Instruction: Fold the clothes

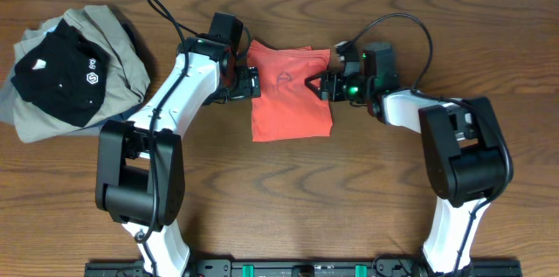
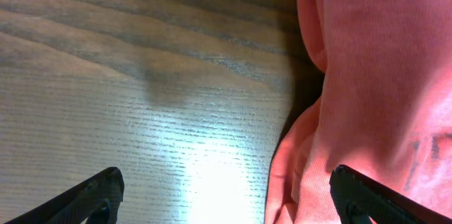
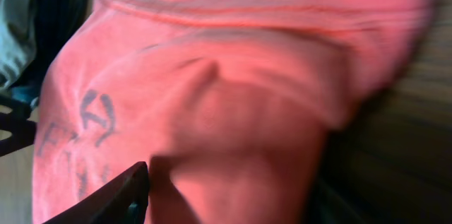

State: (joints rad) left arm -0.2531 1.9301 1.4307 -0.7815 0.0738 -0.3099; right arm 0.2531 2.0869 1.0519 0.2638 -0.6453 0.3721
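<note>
An orange shirt [image 1: 291,93] with a dark print lies folded into a rectangle at the table's middle. My left gripper [image 1: 251,85] is at its left edge. In the left wrist view its fingers [image 2: 226,199] are wide apart and straddle the shirt's edge [image 2: 367,75], one over bare wood and one over cloth. My right gripper [image 1: 325,83] is at the shirt's right edge, where the cloth rises in a small peak. In the right wrist view, one finger [image 3: 116,199] shows far out to the left. The blurred shirt [image 3: 233,111] fills the gap and hides the other finger.
A pile of clothes lies at the far left, a black garment [image 1: 61,72] on top of khaki ones [image 1: 122,50]. Both arms' cables run along the arms and loop near the grippers.
</note>
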